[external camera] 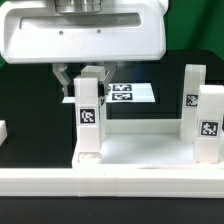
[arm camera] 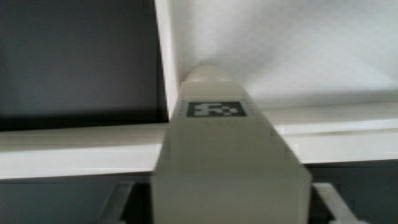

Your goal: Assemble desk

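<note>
Black table (external camera: pixel 30 95); marker board (external camera: pixel 135 93) flat behind desk top (external camera: pixel 140 150).

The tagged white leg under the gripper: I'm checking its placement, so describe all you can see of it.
The white plastic rectangular post leg stands upright at the exterior view's left corner of the white rimmed tray-like desk top. It bears a black-and-white square tag on its face. The two-finger gripper straddles its upper end, jaws close on either side; firm contact can't be confirmed.

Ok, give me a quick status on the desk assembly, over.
Hand straddling the near leg, fingers around its upper end, grip not confirmed. Leg upright at desk top corner. Two more legs upright on exterior view's right. Nothing in the way.
</note>
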Robot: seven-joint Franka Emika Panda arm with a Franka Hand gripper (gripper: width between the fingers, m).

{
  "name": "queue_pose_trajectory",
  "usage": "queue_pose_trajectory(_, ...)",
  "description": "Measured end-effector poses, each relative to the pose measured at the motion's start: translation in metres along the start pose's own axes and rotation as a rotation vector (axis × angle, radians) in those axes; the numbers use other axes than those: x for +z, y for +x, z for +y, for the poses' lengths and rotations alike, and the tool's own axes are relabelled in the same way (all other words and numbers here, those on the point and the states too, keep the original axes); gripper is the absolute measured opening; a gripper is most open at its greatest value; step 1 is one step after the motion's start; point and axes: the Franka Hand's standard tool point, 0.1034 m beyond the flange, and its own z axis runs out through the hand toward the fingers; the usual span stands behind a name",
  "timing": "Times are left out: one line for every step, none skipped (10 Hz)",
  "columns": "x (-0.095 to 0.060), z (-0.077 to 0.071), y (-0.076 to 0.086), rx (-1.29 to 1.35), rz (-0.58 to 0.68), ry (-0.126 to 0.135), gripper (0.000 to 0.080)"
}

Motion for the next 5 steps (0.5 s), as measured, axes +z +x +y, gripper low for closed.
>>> queue_pose_trajectory(0.0,-0.0001,0.0,0.018,0.0,0.001,0.0288)
queue_pose_trajectory(0.0001,0.0002,0.0003,0.116,-0.005,0.003,0.0288)
queue_pose_trajectory(0.0,0.0015,0.0029,0.228,-0.022,0.003,0.0288)
queue_pose_trajectory(0.0013,0.0015,0.0054,0.297,-0.025,0.002,0.0288)
queue_pose_trajectory(0.0015,0.0006,0.0057,0.453,-0.027,0.007,0.0289)
